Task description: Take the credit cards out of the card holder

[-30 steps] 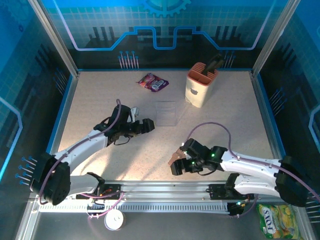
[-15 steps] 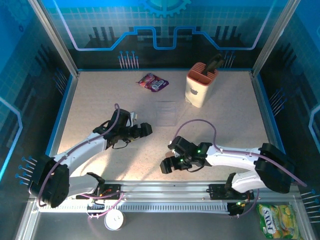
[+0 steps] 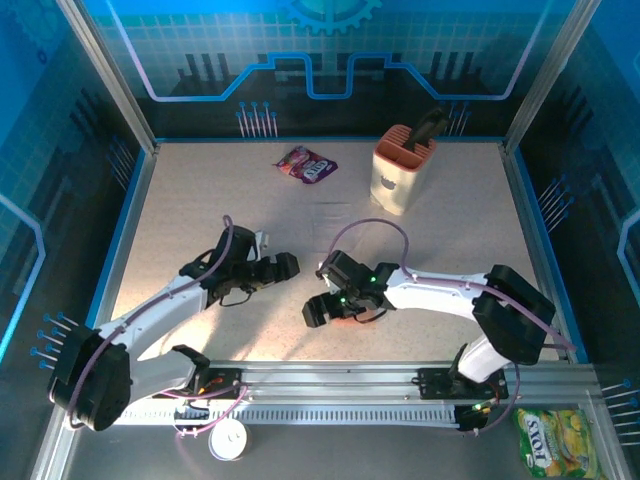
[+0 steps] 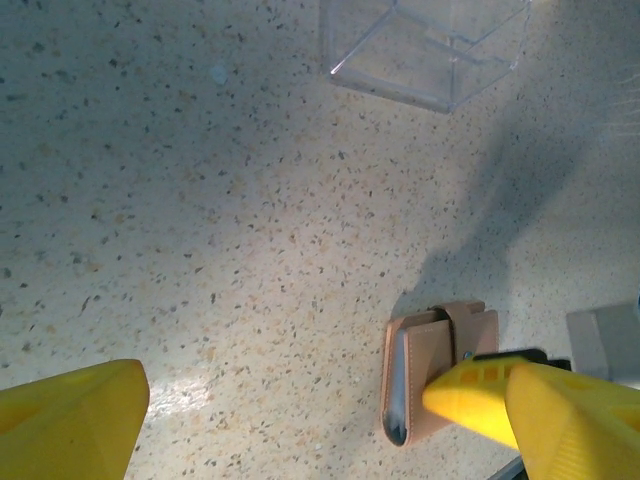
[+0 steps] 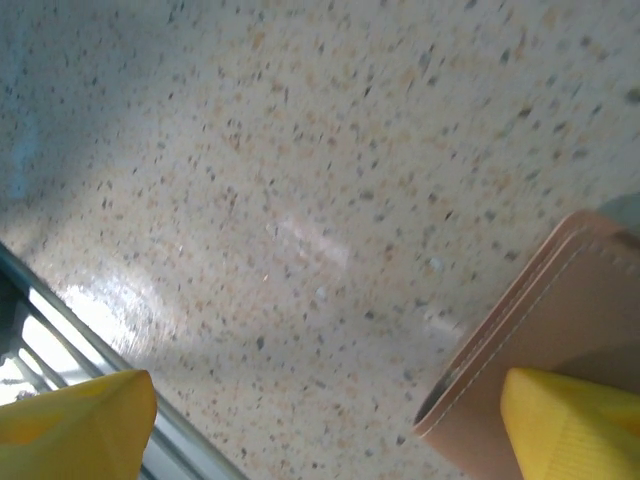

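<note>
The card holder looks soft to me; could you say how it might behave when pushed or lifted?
The card holder looks like thin stitched leather, so it will probably flex rather than stay rigid. Its mouth gapes slightly, so it may splay if lifted by one flap. Small and flat, it should slide on the smooth table, not roll.

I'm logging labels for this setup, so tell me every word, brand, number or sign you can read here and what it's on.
Purple snack packet: printing too small to read.
Yellow-green packet: large dark lettering, too blurred to read.
Peach caddy: small pale mark, no legible words.
Card holder: no text visible.
</note>
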Tool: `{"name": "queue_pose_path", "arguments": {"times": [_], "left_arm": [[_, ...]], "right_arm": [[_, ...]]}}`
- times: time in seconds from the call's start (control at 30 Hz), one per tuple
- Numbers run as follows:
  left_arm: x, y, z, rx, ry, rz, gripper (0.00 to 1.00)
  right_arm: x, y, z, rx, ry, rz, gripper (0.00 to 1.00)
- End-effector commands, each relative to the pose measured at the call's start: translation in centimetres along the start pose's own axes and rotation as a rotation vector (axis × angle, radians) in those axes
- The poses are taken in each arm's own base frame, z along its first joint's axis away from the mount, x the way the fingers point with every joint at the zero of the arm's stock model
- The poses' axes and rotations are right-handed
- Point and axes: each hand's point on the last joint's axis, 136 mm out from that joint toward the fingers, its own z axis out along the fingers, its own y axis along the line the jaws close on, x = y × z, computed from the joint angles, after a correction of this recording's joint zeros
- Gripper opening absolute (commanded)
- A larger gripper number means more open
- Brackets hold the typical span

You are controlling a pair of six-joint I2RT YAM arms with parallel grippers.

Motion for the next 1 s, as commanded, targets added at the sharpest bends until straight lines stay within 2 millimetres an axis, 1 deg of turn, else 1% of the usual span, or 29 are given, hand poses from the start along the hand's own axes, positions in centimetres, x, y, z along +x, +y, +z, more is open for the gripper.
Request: {"name": "queue_pose_path", "arguments": {"times": [0.0,0.2,0.27,0.37,0.5,0.57,0.6,0.63,0.67,0.83,0.97], "left_arm": [[0.6,0.8,-0.3,-0.023,-0.003,-0.025,0.93],[0.9,1.1,-0.6,-0.029,-0.01,-0.03,0.93],[1.0,1.2,-0.6,-0.03,-0.01,-0.032,0.93],[1.1,1.4,-0.7,-0.033,-0.013,-0.037,0.93],[1.3,1.6,-0.6,-0.033,-0.01,-0.042,0.93],[1.4,1.6,-0.6,-0.031,-0.007,-0.044,0.93],[1.4,1.5,-0.6,-0.029,-0.008,-0.045,0.93],[1.4,1.6,-0.6,-0.029,-0.007,-0.046,0.93],[1.4,1.5,-0.6,-0.025,-0.007,-0.047,0.93],[1.5,1.6,-0.5,-0.02,-0.006,-0.051,0.93],[1.7,1.7,-0.4,-0.018,-0.002,-0.053,0.93]], "right_arm": [[-1.4,-1.2,-0.3,0.051,0.002,-0.029,0.91],[-3.3,-3.2,-1.2,0.077,-0.017,-0.023,0.92],[-3.6,-4.0,-1.6,0.081,-0.023,-0.012,0.92],[-3.6,-5.4,-1.8,0.09,-0.016,0.016,0.94],[-2.8,-7.1,-1.9,0.093,0.006,0.065,0.97],[-2.3,-7.3,-2.0,0.087,0.006,0.077,0.98],[-2.4,-7.1,-2.2,0.078,-0.002,0.08,0.98],[-1.2,-7.5,-1.9,0.079,0.019,0.092,0.99],[-0.8,-7.6,-1.9,0.073,0.022,0.102,0.99],[1.2,-7.6,-1.8,0.046,0.047,0.16,0.99],[2.2,-6.3,-2.0,0.023,0.047,0.163,0.99]]}}
